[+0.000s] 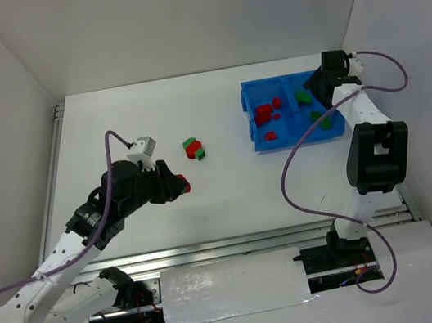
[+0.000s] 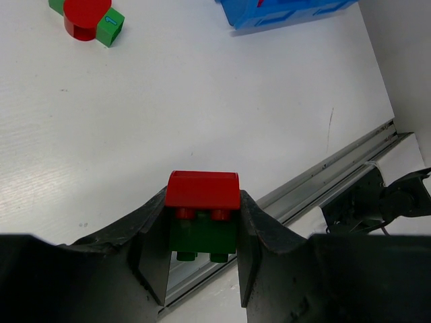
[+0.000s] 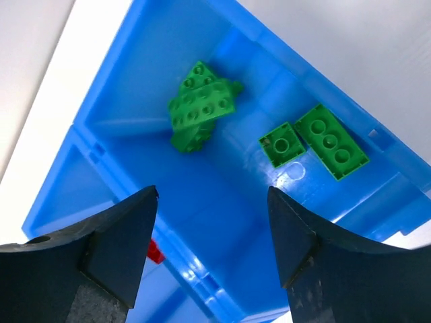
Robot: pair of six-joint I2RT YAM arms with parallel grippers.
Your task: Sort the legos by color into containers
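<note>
My left gripper (image 1: 180,186) is shut on a stack of a red lego (image 2: 203,189) on a dark green lego (image 2: 202,237) and holds it above the table, left of centre. A small cluster of red and green legos (image 1: 194,148) lies on the table; it also shows in the left wrist view (image 2: 87,17). The blue bin (image 1: 255,137) stands at the right, with red legos (image 1: 265,112) in its left compartment and green legos (image 1: 305,98) in its right. My right gripper (image 3: 212,198) is open and empty above the right compartment, over green legos (image 3: 201,104).
White walls enclose the table on three sides. A metal rail (image 1: 238,245) runs along the near edge, with a cable (image 1: 303,188) looping from the right arm. The bin's divider wall (image 3: 172,252) is below my right gripper.
</note>
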